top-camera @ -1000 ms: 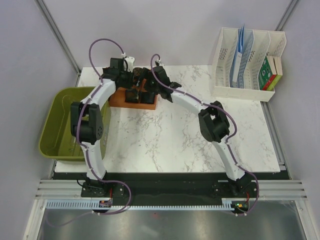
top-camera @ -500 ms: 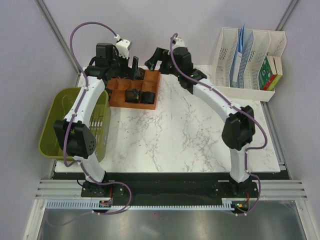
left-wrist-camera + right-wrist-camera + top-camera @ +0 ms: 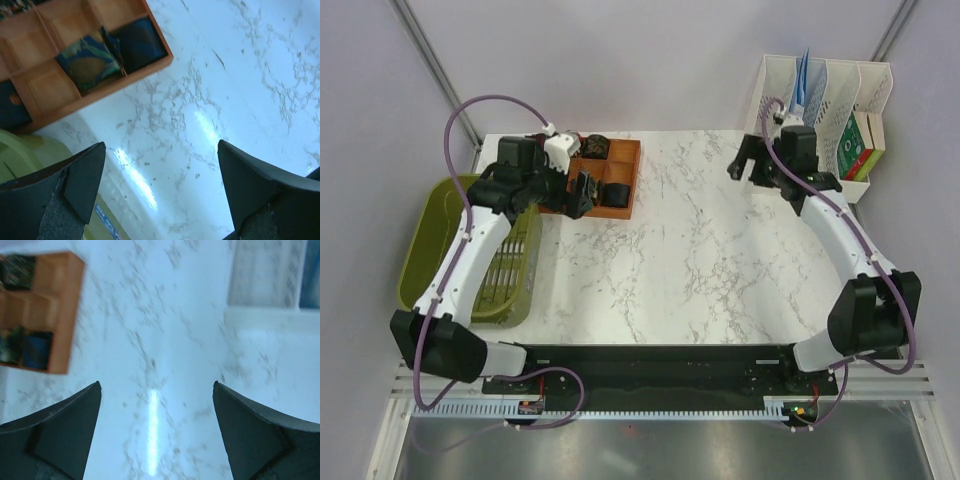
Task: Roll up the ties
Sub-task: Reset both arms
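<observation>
Retracting | L hand (image 3: pixel 160 144) near tray (image 3: pixel 50 89); R hand (image 3: pixel 156 384) by rack (image 3: pixel 800 185); both open

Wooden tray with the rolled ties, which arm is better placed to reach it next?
Left. The left gripper hovers at the wooden tray's edge, jaws open; the right gripper is across the table by the white file rack.

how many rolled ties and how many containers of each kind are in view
rolled ties: at least 5 (two cut off at the frame edge)
wooden tray: 1
green basket: 1
white file rack: 1
total: at least 8
</observation>
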